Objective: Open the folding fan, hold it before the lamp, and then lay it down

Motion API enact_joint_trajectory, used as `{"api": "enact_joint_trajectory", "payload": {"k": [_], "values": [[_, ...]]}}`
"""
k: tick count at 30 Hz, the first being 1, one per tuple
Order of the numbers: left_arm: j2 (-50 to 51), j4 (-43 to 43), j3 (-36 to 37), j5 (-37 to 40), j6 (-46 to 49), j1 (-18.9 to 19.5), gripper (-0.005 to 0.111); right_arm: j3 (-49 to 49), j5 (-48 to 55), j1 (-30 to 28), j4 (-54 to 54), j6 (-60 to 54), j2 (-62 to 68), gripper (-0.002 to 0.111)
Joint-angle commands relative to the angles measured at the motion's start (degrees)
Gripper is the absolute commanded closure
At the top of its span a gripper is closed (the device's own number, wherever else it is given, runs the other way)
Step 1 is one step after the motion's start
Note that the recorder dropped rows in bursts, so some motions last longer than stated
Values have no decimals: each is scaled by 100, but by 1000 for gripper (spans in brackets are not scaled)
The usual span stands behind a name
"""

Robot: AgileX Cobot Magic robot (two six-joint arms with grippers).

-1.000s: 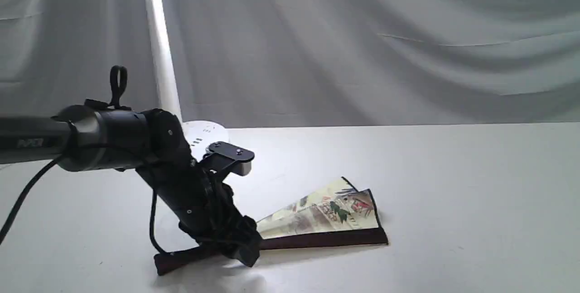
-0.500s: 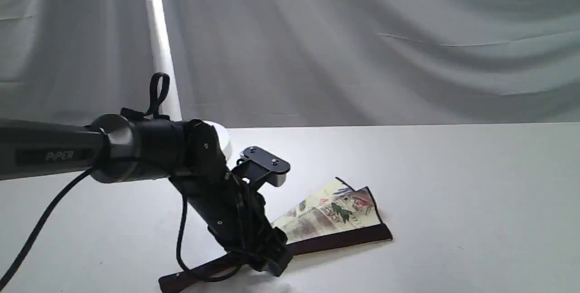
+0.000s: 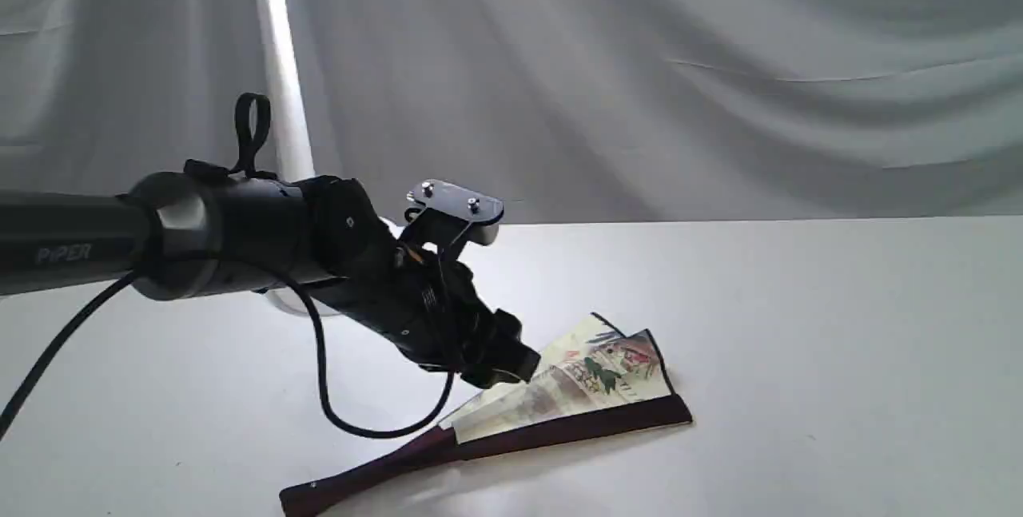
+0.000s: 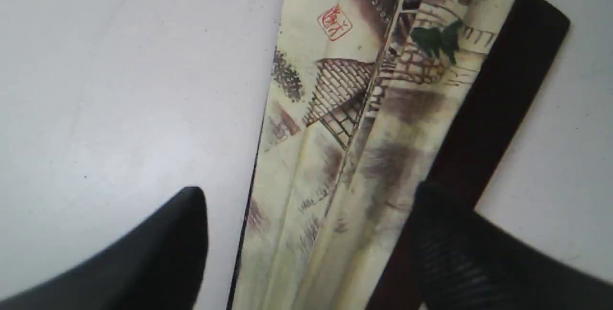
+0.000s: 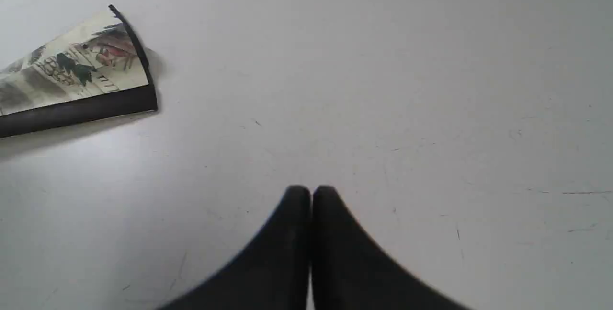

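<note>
Fan (image 3: 591, 377), cream pleated paper, maroon ribs, part-spread; left pincer (image 4: 309, 195) wide astride, probably to spread it; right pincer (image 5: 311, 195) closed, empty.

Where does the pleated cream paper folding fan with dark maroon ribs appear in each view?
Exterior view: the folding fan lies on the white table, low centre, under the left gripper.
Left wrist view: it fills the middle, between the open fingertips.
Right wrist view: only its wide end, at the frame's edge, far from the shut right gripper.
Shared landmark: the green painted tree beside the dark outer rib.
</note>
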Motion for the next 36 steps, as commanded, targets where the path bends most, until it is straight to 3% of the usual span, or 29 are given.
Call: {"api": "enact_joint_trajectory", "payload": {"k": [1,5,11,21,36], "values": [[-60,21,-3,25,-83,-42,59,-1,-82,3,98,-50,3,108],[-8,21,-141,335,-83,-91,59,-1,-82,3,91,-38,3,108],[343,624,-901,977,-96,-260,59,-1,-82,3,91,-38,3,108],[850,653,-1076,362,-96,-329,59,-1,-82,3,138,-50,3,108],[1096,335,-1076,47,-96,-329,59,-1,-82,3,138,-50,3,108]]}}
